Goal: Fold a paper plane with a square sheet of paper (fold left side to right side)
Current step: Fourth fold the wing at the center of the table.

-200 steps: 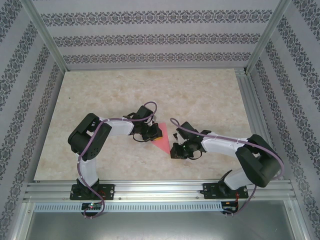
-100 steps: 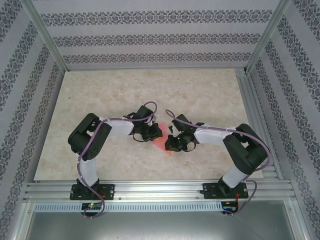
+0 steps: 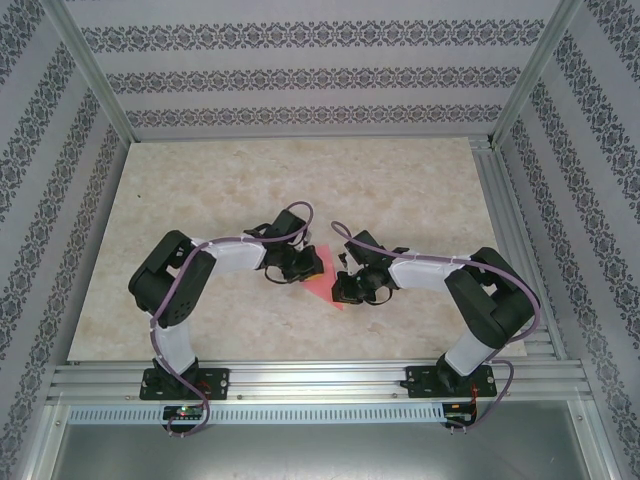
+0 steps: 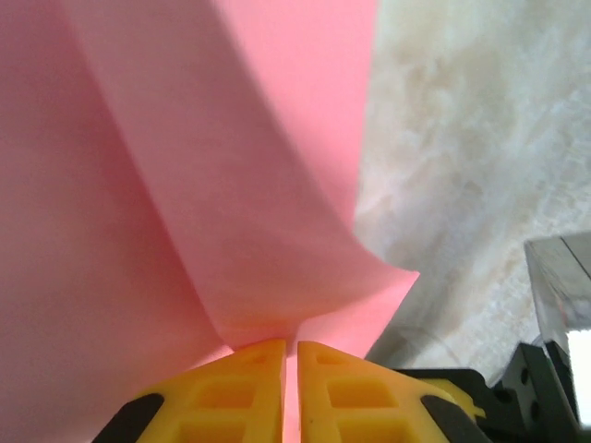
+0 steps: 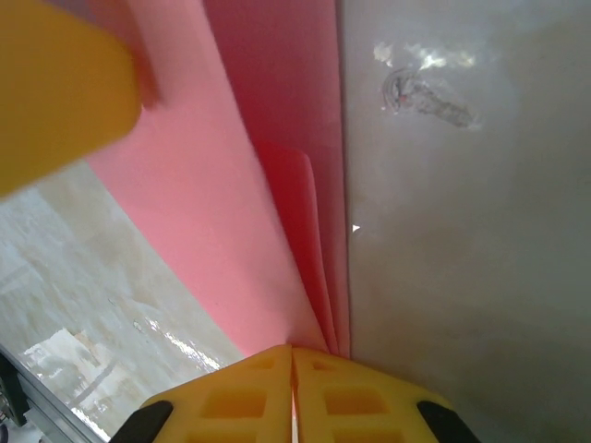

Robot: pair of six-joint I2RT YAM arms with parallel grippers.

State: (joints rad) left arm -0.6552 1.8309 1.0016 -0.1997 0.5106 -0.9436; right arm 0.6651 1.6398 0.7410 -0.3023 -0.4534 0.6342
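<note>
The pinkish-red sheet of paper (image 3: 328, 291) lies partly folded on the table between my two grippers, a pointed end toward the near edge. My left gripper (image 3: 308, 268) is shut on its lifted edge. In the left wrist view the paper (image 4: 185, 185) curls up out of the pinch of the yellow fingertips (image 4: 291, 355). My right gripper (image 3: 346, 287) is shut. Its tips (image 5: 293, 362) sit against the paper (image 5: 212, 212) beside several stacked folded layers, with no paper seen between them. The left gripper's yellow finger (image 5: 55, 83) blurs the upper left corner.
The marble-look table (image 3: 420, 190) stretches behind and to both sides of the arms. An aluminium rail (image 3: 320, 378) runs along the near edge, and patterned walls enclose the other three sides. A black part of the right arm (image 4: 545, 378) shows at the lower right.
My right arm has swung left and brought its gripper in against the paper's right side. My left gripper keeps its hold in place, while the left arm's elbow has shifted slightly left.
</note>
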